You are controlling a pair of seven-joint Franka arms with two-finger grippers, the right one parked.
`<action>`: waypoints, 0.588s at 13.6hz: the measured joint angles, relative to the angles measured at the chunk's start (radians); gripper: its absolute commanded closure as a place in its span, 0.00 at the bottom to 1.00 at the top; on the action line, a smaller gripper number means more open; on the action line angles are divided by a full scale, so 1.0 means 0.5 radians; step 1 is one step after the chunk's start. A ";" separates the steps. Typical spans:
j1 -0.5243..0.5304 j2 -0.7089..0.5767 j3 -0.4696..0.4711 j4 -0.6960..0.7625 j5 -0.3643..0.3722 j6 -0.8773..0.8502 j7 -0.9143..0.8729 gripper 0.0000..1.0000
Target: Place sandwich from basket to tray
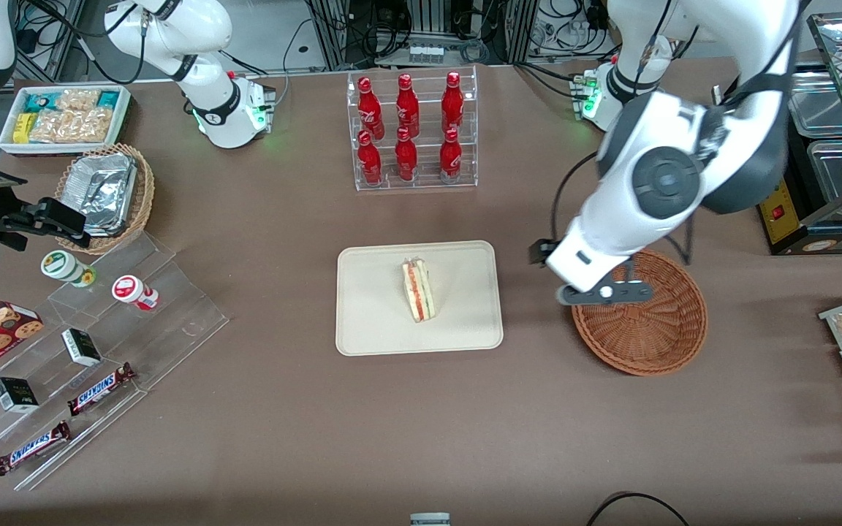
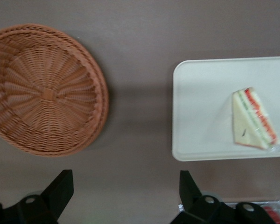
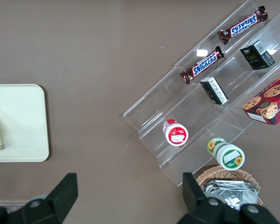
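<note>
Front view, stock as it stands, largest item first. Surface [image 1: 260, 438]: brown, carrying everything listed here. Tray [image 1: 370, 321]: cream, rounded corners, lying mid-surface and nearer the front camera than the bottle rack [image 1: 414, 131]; it now holds the one task item. Basket [image 1: 647, 329]: reddish-brown wicker, resting beside the tray toward the working arm's end, well apart from it; the wrist view shows its woven floor bare, nothing inside. Claw [image 2: 123, 191]: left arm's, hanging above the strip of surface between basket and tray, fingers spread wide and holding nothing; from the front its housing overlaps the basket's rim. Sandwich [image 1: 419, 291]: small white wedge, red and green filling showing along one edge, lying flat on the tray near its middle, clear of the raised rim. Assessment: the transfer has happened, with the wedge now on the tray; what appears left is for the arm to move away.
</note>
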 measured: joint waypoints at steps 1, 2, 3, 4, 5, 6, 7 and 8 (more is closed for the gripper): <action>0.060 -0.062 0.001 -0.059 0.000 -0.016 0.106 0.00; 0.122 -0.111 0.002 -0.095 0.000 -0.055 0.218 0.00; 0.190 -0.155 0.004 -0.116 0.000 -0.104 0.337 0.00; 0.259 -0.193 0.006 -0.122 0.000 -0.155 0.446 0.00; 0.331 -0.234 0.007 -0.121 -0.001 -0.212 0.547 0.00; 0.403 -0.281 0.009 -0.121 0.000 -0.272 0.640 0.00; 0.462 -0.332 0.010 -0.121 0.000 -0.332 0.714 0.00; 0.505 -0.383 0.011 -0.121 0.000 -0.385 0.764 0.00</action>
